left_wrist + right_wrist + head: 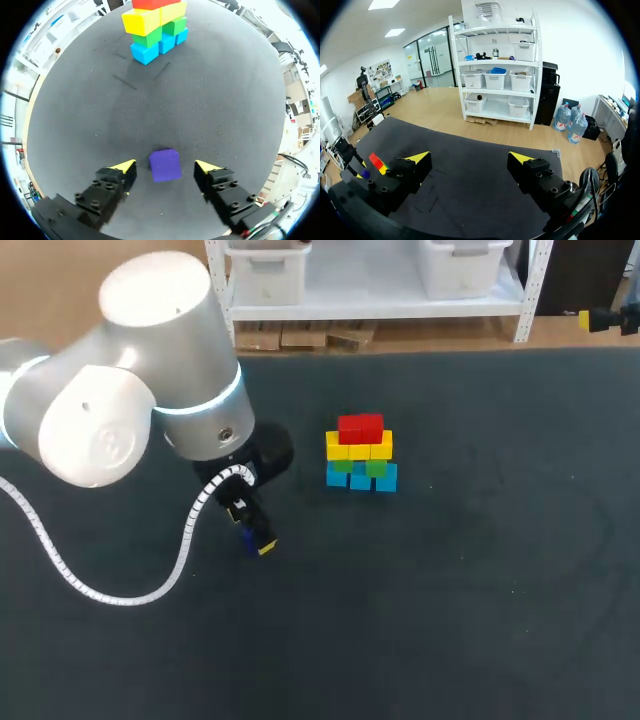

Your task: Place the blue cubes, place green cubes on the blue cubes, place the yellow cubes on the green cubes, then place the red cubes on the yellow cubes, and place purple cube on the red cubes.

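My left gripper [165,166] hangs wide open over the table [500,590], left of its middle. The purple cube [164,164] lies between its fingers and touches neither. To the right, nearer the far edge, stands the stack: blue cubes [361,479], green cubes [358,466], yellow cubes [359,448], red cubes [360,427] on top. My right gripper [469,157] is spread wide and holds nothing.

Blue cubes [361,479], green cubes [358,466], yellow cubes [358,448] and red cubes [360,427] are showing solid colour. Purple cube [165,164] likewise; table [480,570] is looking charcoal.
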You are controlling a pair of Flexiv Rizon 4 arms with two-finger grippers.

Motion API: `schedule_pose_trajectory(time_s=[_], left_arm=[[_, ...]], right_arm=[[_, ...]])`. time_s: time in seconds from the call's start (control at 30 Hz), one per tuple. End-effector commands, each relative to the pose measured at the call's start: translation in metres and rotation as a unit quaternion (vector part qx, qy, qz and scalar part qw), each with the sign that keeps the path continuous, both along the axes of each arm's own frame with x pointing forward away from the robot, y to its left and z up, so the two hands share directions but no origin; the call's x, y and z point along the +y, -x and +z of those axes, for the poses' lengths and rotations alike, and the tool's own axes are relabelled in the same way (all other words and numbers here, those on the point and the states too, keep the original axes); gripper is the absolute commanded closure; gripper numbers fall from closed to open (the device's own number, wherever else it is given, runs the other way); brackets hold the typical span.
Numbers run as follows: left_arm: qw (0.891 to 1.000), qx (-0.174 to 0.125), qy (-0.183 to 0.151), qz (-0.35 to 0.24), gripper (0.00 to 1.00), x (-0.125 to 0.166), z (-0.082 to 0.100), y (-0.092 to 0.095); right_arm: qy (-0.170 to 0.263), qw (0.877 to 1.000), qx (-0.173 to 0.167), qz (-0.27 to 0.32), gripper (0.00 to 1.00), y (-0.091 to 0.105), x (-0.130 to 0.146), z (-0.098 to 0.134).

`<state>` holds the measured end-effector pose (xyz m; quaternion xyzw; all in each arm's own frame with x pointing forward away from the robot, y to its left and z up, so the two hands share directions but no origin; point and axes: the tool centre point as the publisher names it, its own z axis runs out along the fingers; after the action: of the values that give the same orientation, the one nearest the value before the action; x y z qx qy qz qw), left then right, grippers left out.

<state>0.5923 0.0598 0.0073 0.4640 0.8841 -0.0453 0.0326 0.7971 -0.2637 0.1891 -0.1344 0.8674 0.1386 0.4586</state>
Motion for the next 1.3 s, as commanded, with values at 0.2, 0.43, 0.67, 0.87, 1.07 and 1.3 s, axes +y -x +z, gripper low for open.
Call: schedule_pose_trajectory(time_s=[0.2,0.43,0.67,0.87,1.07,1.3], left_arm=[[1.000,-0.005,-0.022,-0.010,1.00,-0.003,0.001,0.002],[0.998,-0.031,-0.036,-0.050,1.00,-0.008,0.015,-0.001],[0.991,-0.055,-0.012,-0.119,1.00,-0.011,0.060,-0.014],[0.985,-0.060,0.021,-0.159,1.00,-0.004,0.104,-0.042],[0.974,-0.068,0.014,-0.218,1.00,-0.010,0.143,-0.065],[0.954,-0.041,0.003,-0.295,1.00,-0.035,0.172,-0.074]], right_arm=[[0.000,1.000,0.000,0.001,0.00,0.000,0.000,0.000],[0.000,1.000,0.000,0.001,0.00,0.000,0.000,0.000],[0.000,1.000,0.000,0.001,0.00,0.000,0.000,0.000],[0.000,1.000,0.000,0.001,0.00,0.000,0.000,0.000],[0.000,1.000,0.000,0.001,0.00,0.000,0.000,0.000],[0.000,1.000,0.000,0.001,0.00,0.000,0.000,0.000]])
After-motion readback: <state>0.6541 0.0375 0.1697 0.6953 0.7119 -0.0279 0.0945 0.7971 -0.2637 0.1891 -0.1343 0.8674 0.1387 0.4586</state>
